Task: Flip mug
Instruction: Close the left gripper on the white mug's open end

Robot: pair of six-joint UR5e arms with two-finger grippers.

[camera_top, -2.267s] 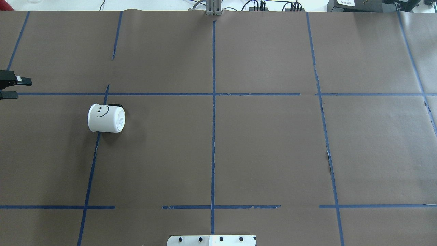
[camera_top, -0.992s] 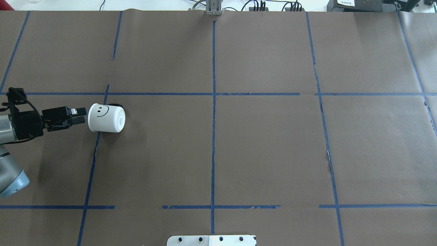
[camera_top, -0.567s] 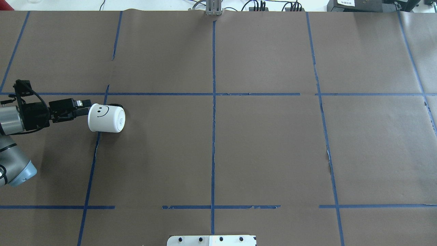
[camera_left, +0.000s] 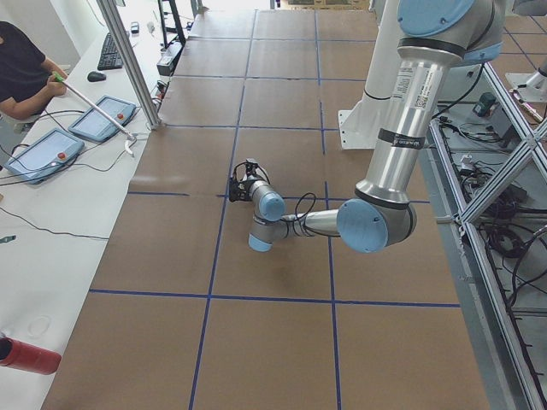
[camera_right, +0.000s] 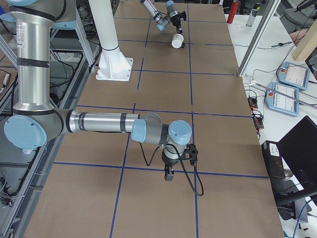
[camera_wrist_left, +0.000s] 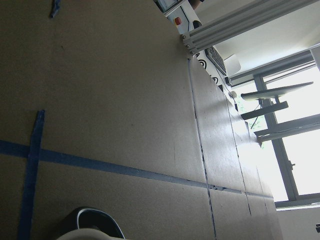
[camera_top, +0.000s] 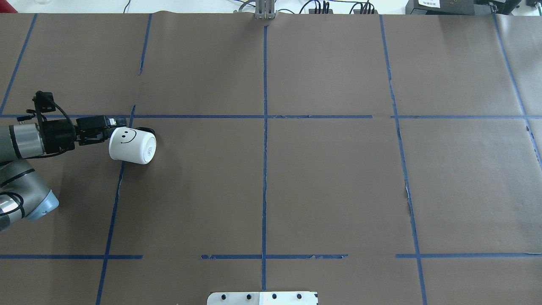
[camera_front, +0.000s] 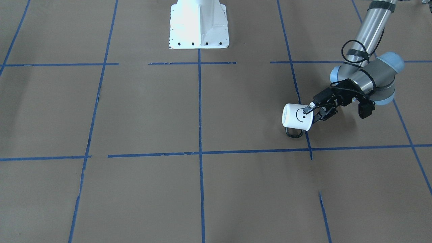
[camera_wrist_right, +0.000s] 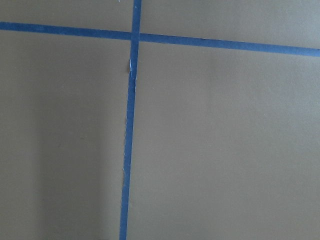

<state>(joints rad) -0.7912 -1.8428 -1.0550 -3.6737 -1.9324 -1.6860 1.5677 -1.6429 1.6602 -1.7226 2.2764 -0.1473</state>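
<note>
Mug (camera_top: 132, 146) is lying on its side on the robot's left part of the counter (camera_top: 338, 190). It sits right across a blue tape line (camera_top: 112, 220), just short of where that line meets a crossing one. Its smiley face looks up at the ceiling and the flat bottom points toward the middle of the counter. The open mouth points at the left gripper (camera_front: 312, 113). The black handle (camera_front: 293, 132) rests on the paper on the side away from the robot.

The left jaws are apart at the rim. One finger (camera_front: 307, 109) lies over the outer wall by the smiley and the other sits lower at the mouth; whether it reaches inside I can't tell. The right gripper (camera_right: 169, 174) hangs pointing down, well apart at the other end. I can't tell whether its jaws are apart or together.
</note>
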